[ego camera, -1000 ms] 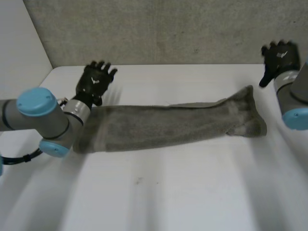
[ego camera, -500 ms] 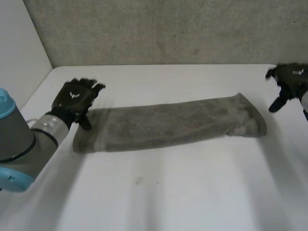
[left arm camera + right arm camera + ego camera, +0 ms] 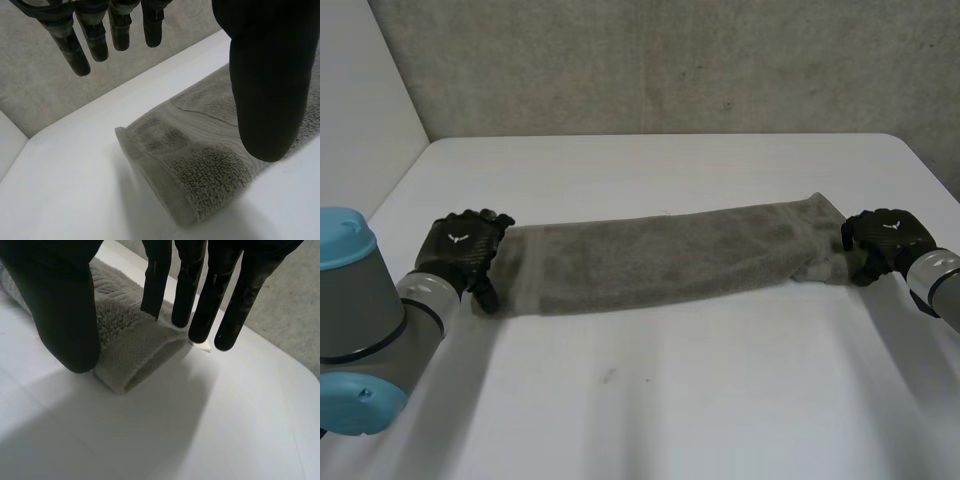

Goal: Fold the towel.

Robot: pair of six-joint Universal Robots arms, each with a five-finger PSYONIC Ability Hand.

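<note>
A long grey-green terry towel (image 3: 670, 255) spans a white table (image 3: 670, 400), its ends beneath the black left hand (image 3: 465, 250) and black right hand (image 3: 885, 240), the left open and the right partly closed.

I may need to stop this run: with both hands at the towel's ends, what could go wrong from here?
The long grey terry towel lies in layers, and its end gapes at the partly closed right hand: a pinch may catch one layer, undoing the fold. The open left hand seems to have its fingers over bare white table past the other end, so it could catch just the hem and slip.
</note>
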